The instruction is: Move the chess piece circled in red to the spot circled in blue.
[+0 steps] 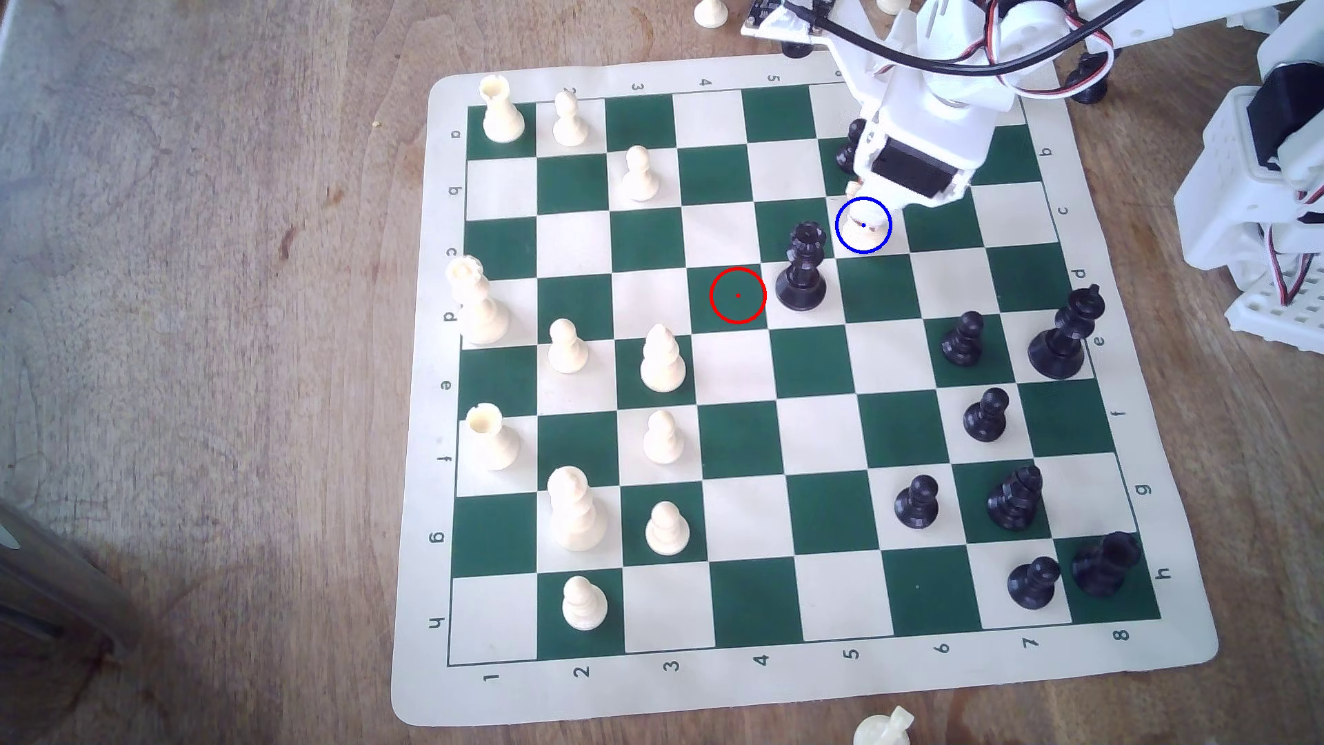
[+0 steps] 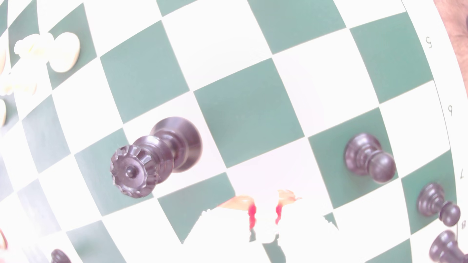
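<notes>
board (image 1: 738, 688): 1 | cream pieces (image 1: 663, 358) on it: 12 | black pieces (image 1: 802, 268): 9

The tall black piece (image 1: 802, 268) stands just beside the blue-ringed spot (image 1: 883, 243) on the exterior view's left, another black piece (image 1: 852, 147) crowds it behind, and the squares toward the exterior view's right lie bare.

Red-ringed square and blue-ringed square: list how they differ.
The red-ringed green square lies bare, while the blue-ringed cream square carries a small cream-white plastic piece. The red-ringed square is out in the open; the blue-ringed one sits right under the white end effector. Both adjoin the tall black crowned piece.
</notes>
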`<state>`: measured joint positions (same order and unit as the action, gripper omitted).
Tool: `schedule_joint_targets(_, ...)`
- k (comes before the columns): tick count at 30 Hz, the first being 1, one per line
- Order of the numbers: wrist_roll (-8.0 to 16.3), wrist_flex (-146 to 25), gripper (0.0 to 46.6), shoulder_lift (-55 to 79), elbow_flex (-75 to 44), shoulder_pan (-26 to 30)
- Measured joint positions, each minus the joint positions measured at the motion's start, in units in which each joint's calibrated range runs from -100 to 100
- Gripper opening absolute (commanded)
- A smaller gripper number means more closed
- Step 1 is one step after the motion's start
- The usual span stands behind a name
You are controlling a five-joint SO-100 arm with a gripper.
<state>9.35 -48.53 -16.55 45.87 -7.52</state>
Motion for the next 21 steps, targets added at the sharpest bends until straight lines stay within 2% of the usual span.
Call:
schedule_joint_targets(9,-1.0,0.1,0.9,0.0,0.0,-1.3)
schedule_joint_targets(11,-1.0,-0.3,8.5,0.0,0.8,-1.2)
schedule_joint_targets(15,-1.3,-0.4,16.1,-0.1,2.4,-1.2)
schedule_joint_targets(21,-2.4,-1.5,18.1,-0.3,4.0,-1.2)
